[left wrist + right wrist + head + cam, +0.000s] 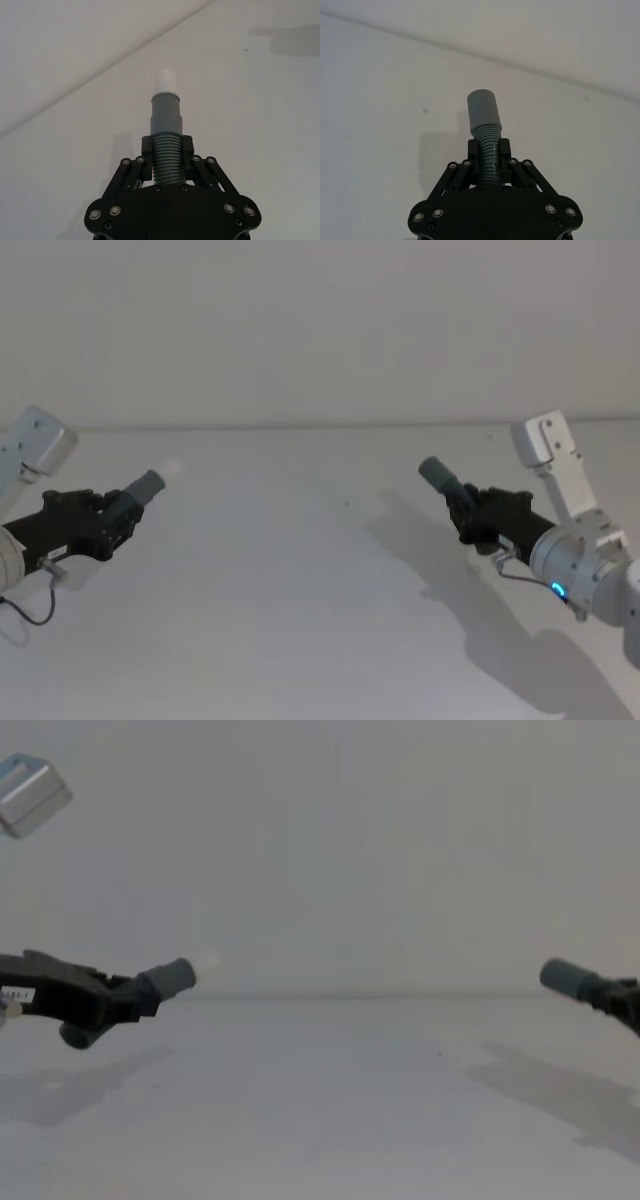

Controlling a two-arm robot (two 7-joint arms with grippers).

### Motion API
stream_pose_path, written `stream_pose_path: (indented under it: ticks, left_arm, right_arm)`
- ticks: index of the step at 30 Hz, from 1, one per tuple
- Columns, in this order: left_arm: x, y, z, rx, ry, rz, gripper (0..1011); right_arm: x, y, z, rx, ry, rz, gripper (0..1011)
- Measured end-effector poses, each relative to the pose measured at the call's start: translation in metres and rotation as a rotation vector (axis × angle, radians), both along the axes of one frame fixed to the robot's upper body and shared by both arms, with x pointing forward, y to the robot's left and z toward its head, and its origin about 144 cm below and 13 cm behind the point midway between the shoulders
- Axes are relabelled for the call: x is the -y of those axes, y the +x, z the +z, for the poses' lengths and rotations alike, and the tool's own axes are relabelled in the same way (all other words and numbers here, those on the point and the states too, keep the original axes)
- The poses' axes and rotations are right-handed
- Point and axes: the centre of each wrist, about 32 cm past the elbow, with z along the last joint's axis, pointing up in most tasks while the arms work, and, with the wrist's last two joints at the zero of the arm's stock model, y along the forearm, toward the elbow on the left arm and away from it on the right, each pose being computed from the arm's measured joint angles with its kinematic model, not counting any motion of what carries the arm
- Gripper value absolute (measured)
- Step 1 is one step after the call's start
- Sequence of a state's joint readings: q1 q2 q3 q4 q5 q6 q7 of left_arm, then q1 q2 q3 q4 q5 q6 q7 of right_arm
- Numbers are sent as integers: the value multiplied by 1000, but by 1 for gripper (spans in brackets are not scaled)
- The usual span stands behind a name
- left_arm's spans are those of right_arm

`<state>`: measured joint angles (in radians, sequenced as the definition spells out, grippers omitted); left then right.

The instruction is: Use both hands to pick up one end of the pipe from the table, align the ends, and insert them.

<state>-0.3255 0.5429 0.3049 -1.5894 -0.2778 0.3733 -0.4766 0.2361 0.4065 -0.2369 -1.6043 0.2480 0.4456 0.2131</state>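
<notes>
My left gripper is shut on the corrugated pipe just behind the grey cuff with the narrower white tip. It holds that end above the table at the left, pointing inward. My right gripper is shut on the pipe behind the plain wider cuff, held at the right and pointing inward. In the chest view the white-tipped cuff and the plain cuff face each other at similar height, far apart. The pipe's middle is hidden behind the grippers.
A thin grey cable loops below my left wrist. The pale wall rises behind the table's far edge. Shadows of the right arm lie on the table below it.
</notes>
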Motion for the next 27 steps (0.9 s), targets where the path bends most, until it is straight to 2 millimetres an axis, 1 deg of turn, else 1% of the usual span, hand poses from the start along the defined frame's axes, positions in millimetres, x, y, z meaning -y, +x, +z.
stream_pose_path:
  ticks: [2, 7, 16, 23, 27]
  left_arm:
    - [0, 1, 2, 19, 12, -26, 304]
    - [0, 3, 7, 53, 31, -72, 304]
    - [0, 6, 10, 129, 61, -134, 304]
    - [0, 9, 12, 178, 82, -189, 304]
    - [0, 10, 12, 195, 89, -229, 304]
  right_arm:
    - [1, 0, 4, 19, -4, 15, 213]
    - [7, 2, 22, 101, -25, 92, 213]
    - [19, 9, 43, 187, -84, 223, 213]
    - [28, 17, 53, 199, -126, 313, 213]
    - [32, 21, 55, 196, -141, 350, 213]
